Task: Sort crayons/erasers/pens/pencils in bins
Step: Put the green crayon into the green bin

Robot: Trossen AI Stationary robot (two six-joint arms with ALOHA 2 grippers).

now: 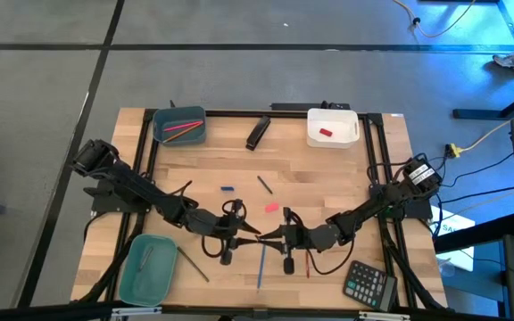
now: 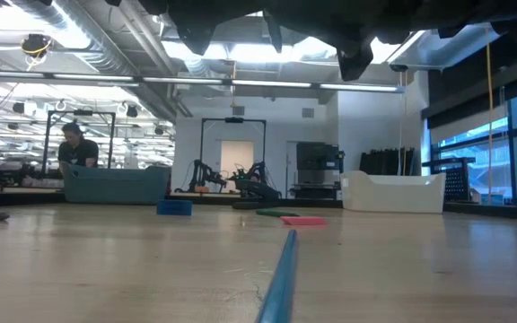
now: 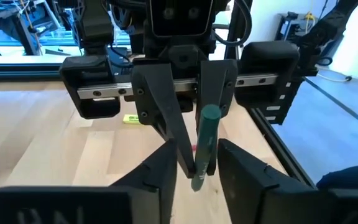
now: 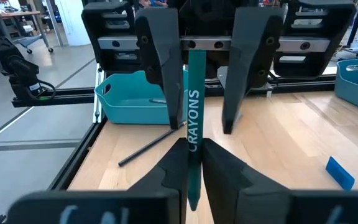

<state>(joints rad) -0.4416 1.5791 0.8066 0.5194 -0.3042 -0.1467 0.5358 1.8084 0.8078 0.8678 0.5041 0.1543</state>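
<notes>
Both dark arms reach inward from the outer sides of the worktop and meet near its front middle, elbows bent, wrists well above the table and pointing at each other. The left gripper (image 1: 236, 230) faces the right gripper (image 1: 277, 237) at close range, so that each arm's wrist view is filled by the other's fingers hanging ahead of its own. The right gripper's fingers (image 4: 176, 163) are pinched close together around a thin teal stick held between the two arms, while the left gripper's fingers (image 3: 160, 171) stand a little apart on either side of it.
</notes>
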